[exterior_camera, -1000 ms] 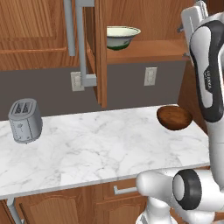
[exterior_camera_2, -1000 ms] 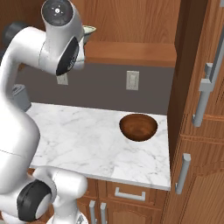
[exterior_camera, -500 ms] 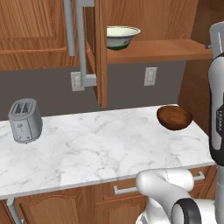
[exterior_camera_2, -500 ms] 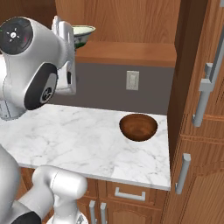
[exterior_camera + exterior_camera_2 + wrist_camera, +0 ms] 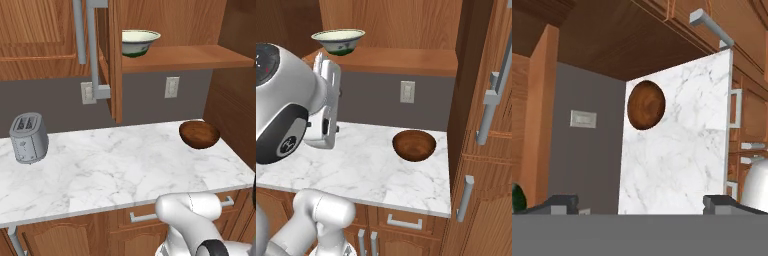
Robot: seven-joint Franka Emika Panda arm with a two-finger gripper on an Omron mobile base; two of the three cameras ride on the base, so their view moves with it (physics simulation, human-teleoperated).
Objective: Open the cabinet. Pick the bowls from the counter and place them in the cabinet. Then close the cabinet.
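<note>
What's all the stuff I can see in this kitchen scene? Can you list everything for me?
Cabinet: one, reddish-brown wood, on the wall above the counter, door standing open, grey bar handles.
Shelf: one, wooden, inside the cabinet.
Pale bowl: one, cream with a green outside, on the shelf.
Brown bowl: one, dark glossy brown, on the counter near its right end.
Counter: one, white marble with grey veins.
Toaster: one, grey, on the counter's left end.
Wall sockets: two, pale, on the grey wall under the cabinet.
Low cabinets: wooden, grey handles, under the counter.
Tall cupboard: wooden, right of the counter.
Pincer: one, dark tips, open, holding nothing, facing the brown bowl.
</note>
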